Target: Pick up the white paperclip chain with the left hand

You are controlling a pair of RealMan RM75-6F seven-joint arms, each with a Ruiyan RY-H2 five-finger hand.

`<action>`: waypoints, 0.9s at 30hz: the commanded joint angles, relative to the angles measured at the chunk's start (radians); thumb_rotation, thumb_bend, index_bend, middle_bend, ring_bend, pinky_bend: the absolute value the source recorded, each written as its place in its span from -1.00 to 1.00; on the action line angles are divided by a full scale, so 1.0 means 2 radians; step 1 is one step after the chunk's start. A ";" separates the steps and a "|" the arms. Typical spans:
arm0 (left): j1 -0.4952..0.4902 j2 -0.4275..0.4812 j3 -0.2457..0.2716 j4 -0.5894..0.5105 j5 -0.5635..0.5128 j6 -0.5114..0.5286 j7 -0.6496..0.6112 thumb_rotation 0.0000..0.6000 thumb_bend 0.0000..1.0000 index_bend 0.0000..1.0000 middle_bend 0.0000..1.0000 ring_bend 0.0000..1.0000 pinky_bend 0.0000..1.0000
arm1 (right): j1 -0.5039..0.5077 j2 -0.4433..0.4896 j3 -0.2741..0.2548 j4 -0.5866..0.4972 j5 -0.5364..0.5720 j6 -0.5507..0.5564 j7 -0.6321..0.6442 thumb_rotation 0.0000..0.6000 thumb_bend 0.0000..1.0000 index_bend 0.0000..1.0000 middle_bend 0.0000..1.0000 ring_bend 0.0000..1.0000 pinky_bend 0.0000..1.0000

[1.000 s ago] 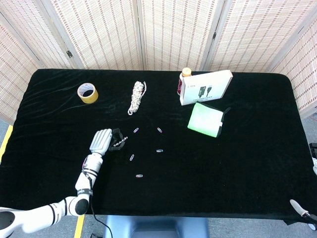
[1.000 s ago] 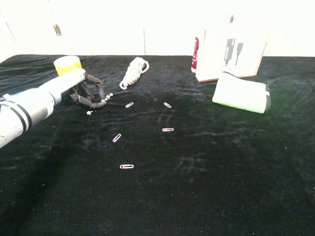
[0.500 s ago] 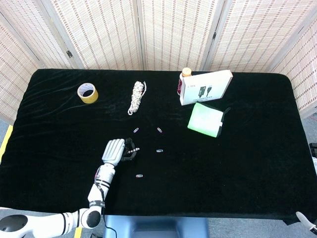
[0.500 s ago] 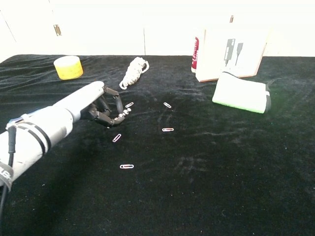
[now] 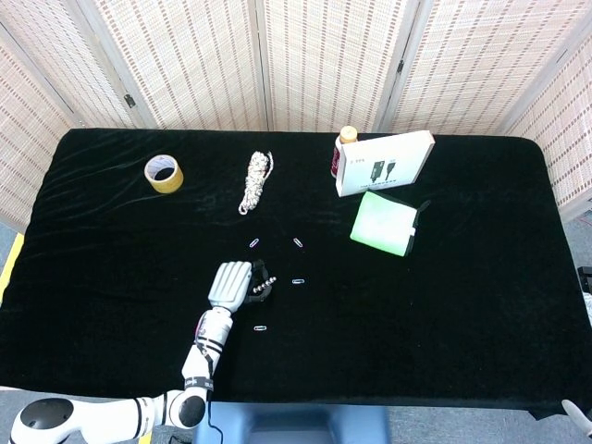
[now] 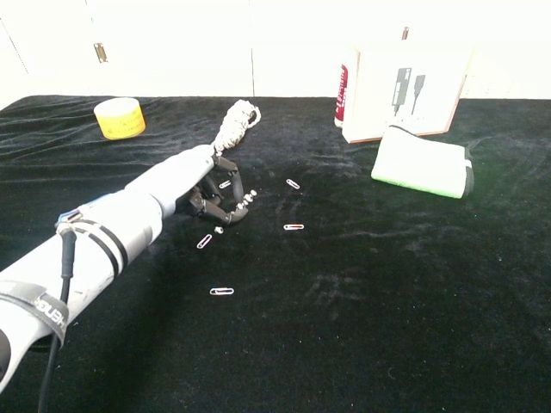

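Left hand (image 5: 231,282) out over the middle of the counter (image 5: 111,240), palm down, fingers (image 6: 225,191) curled in, nothing in them that I can see. In the chest view my hand (image 6: 207,185) sits low among loose paperclips: one paperclip (image 6: 205,242) just below it, another (image 6: 294,227) to its right, a third (image 6: 221,291) nearer me, a fourth (image 6: 293,183) further back.

White rope (image 5: 255,180) lies well apart from my hand, toward the back of the counter. It looks like a pale, knobbly bundle, long and narrow, bunched thick at the far end with a thin loop trailing off at the near end. In the chest view the rope (image 6: 234,126) lies just beyond my knuckles, not touching. It rests flat on the black cloth.

Yellow tape roll (image 5: 163,173) back left. White box (image 5: 383,162) back right, a red bottle (image 5: 342,153) touching its left side, green pouch (image 5: 384,223) just in front of the box.

Right hand does not show in either view.
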 commanded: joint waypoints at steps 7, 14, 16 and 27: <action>0.009 -0.001 0.006 0.001 0.005 0.004 0.000 1.00 0.00 0.70 1.00 1.00 1.00 | -0.002 -0.002 -0.001 0.002 -0.004 0.004 -0.003 1.00 -0.82 -1.00 -1.00 -1.00 -1.00; 0.014 -0.001 0.007 0.003 0.008 0.003 -0.002 1.00 0.00 0.70 1.00 1.00 1.00 | -0.001 -0.002 -0.001 0.001 -0.005 0.002 -0.006 1.00 -0.82 -1.00 -1.00 -1.00 -1.00; 0.016 0.000 0.007 0.002 0.008 0.002 -0.001 1.00 0.00 0.70 1.00 1.00 1.00 | -0.001 -0.002 -0.001 0.001 -0.006 0.002 -0.006 1.00 -0.82 -1.00 -1.00 -1.00 -1.00; 0.032 0.019 0.013 -0.028 0.018 0.022 0.013 1.00 0.01 0.70 1.00 1.00 1.00 | 0.002 0.000 -0.001 -0.003 -0.005 -0.004 -0.010 1.00 -0.82 -1.00 -1.00 -1.00 -1.00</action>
